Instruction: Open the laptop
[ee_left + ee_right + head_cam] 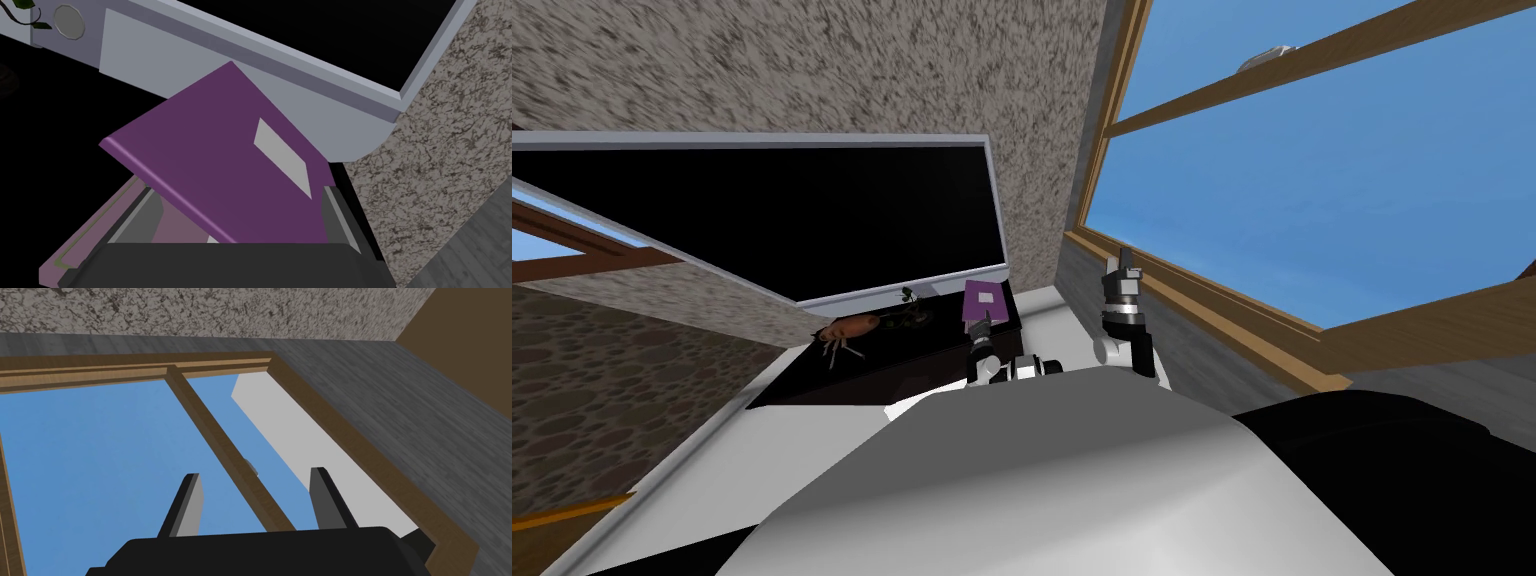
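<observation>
1. Spread wide, the left claw has hold of nothing. Its fingers stand apart and, seen from its own camera, seem to reach in beneath the raised front edge of the purple lid, propping it rather than pinching it. I cannot tell for certain whether they touch its underside.
2. That would be my first worry. With no pinch on it, the lid could slide off the thin blades and drop shut onto the base if the hand pulls back or tips.
3. The laptop sits on the dark desk, at the end nearest the wall, with its lid only partly up at a shallow angle. It looks light, so a push that runs forward rather than upward might shove the whole machine along the desk instead of turning the hinge.
4. Just behind it stands a big black screen in a grey frame. As the lid swings up and back, its rear edge or the blades may knock that frame, which looks close.
5. Further along the desk lie an orange-brown crab-like thing and a small leafy sprig, both apart from the laptop, so I see little risk there.
6. The right claw is held up away from the desk, its fingers open and empty.
</observation>
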